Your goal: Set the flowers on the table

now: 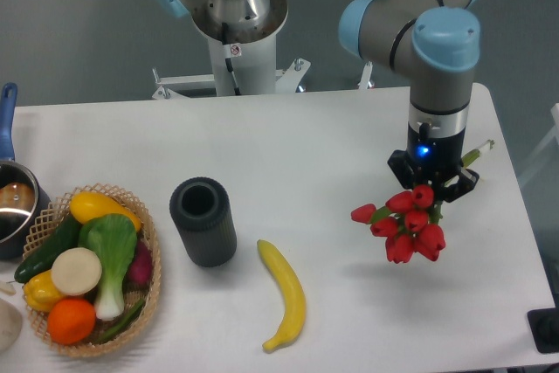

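A bunch of red tulips (409, 223) with green stems hangs at the right side of the white table (306, 146). The stem ends (479, 151) stick out to the right, behind the arm's wrist. My gripper (434, 183) points down from above and is shut on the stems just behind the flower heads. The fingers are mostly hidden by the wrist and the flowers. The bunch casts a shadow on the table below it, so it looks held a little above the surface.
A dark cylindrical vase (203, 221) stands left of centre. A yellow banana (284, 293) lies in front of it. A wicker basket (150, 281) of vegetables and fruit sits at the front left. A pot (12, 203) with a blue handle is at the left edge.
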{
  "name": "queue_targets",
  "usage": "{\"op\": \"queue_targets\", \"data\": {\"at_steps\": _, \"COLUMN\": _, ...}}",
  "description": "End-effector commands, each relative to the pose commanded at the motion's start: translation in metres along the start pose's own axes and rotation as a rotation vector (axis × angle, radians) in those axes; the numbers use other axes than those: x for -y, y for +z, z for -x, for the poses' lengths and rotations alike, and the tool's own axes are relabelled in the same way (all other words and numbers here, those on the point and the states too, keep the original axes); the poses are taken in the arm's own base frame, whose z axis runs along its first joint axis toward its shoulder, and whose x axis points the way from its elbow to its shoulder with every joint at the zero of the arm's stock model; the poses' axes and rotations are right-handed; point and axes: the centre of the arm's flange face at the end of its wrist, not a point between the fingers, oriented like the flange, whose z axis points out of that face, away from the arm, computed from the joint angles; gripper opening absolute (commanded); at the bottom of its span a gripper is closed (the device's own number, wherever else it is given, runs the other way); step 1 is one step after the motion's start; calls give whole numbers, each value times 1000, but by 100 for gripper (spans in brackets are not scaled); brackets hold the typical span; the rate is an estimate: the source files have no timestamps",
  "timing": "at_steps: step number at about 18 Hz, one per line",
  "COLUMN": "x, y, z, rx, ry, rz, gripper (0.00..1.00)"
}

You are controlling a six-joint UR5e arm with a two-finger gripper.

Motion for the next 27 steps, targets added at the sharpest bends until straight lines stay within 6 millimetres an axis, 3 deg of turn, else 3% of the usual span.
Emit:
{"op": "queue_targets", "data": {"at_steps": 4, "x": 19, "y": 26, "z": -17, "rx": -24, "ry": 43, "rz": 59, "gripper": 7}}
{"op": "queue_targets", "data": {"at_steps": 10, "x": 26, "y": 71, "z": -50, "rx": -100, "ry": 76, "rz": 100, "gripper": 12}}
{"op": "queue_targets", "data": {"at_steps": 12, "x": 26, "y": 89, "z": -56, "rx": -127, "ry": 85, "rz": 109, "gripper": 30}}
{"op": "queue_targets", "data": {"at_steps": 13, "x": 27, "y": 95, "z": -57, "rx": -129, "ry": 88, "rz": 109, "gripper": 47}}
{"op": "queue_targets", "data": {"at_steps": 14, "x": 27, "y": 97, "z": -58, "rx": -127, "ry": 87, "rz": 109, "gripper": 94}}
{"op": "queue_targets", "data": {"at_steps": 15, "x": 27, "y": 98, "z": -60, "rx": -126, "ry": 84, "rz": 108, "gripper": 100}}
{"op": "queue_targets", "data": {"at_steps": 18, "x": 22, "y": 99, "z": -65, "rx": -129, "ry": 76, "rz": 112, "gripper": 100}}
{"op": "queue_targets", "data": {"at_steps": 21, "x": 11, "y": 96, "z": -57, "rx": -122, "ry": 54, "rz": 116, "gripper": 100}}
{"op": "queue_targets", "data": {"at_steps": 23, "x": 0, "y": 78, "z": -44, "rx": -85, "ry": 28, "rz": 98, "gripper": 100}}
{"op": "queue_targets", "data": {"at_steps": 27, "x": -21, "y": 61, "z": -24, "rx": -49, "ry": -6, "rz": 92, "gripper": 100}}
